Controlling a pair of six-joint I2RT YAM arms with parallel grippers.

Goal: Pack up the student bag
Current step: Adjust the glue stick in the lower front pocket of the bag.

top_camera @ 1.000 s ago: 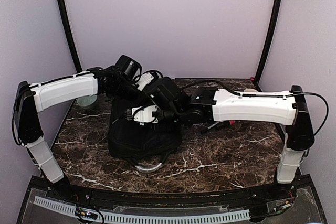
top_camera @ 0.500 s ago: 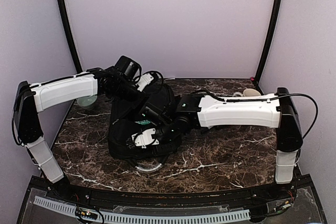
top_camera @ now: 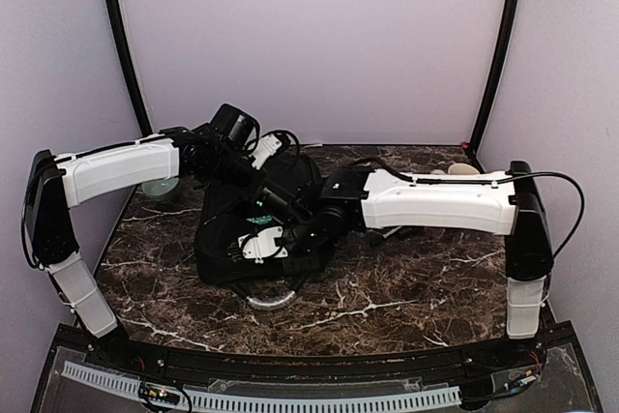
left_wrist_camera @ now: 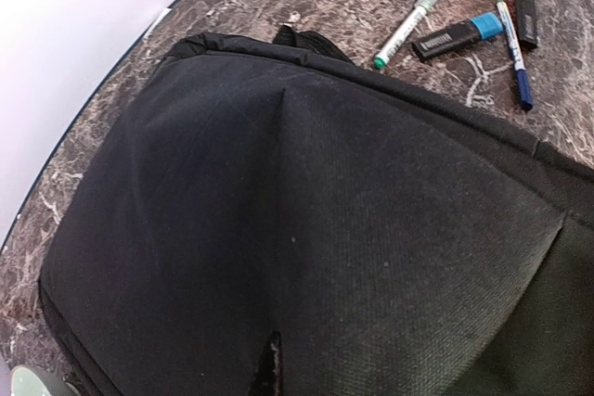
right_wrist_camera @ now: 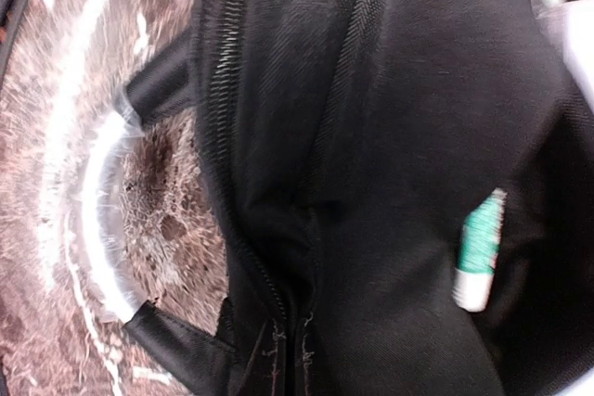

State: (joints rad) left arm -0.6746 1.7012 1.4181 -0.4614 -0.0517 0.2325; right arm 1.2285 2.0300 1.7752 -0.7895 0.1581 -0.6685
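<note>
Right now, the student bag is lying left of centre on the dark marbled surface, under both of your arms. It is showing as a big, soft, black woven backpack. Its zipper teeth are running down a seam in the right wrist view, and its pale grey loop handle is resting on the stone at the near end. Your left fingers are sitting closed at the bag's far end. They are hiding below the edge of their own camera, where the fabric is puckering toward them, so you cannot tell whether cloth is pinched. Your right fingers are closed too, pinching the fabric by the zipper on the bag's near half, their tips showing at the bottom of their own blurred view. In that view a green and white marker-like thing is lying against the black fabric, too smeared to read. Beyond the bag, a green-tipped marker, a blue-capped highlighter, a pink-capped one and a thin blue pen are lying on the stone.
</note>
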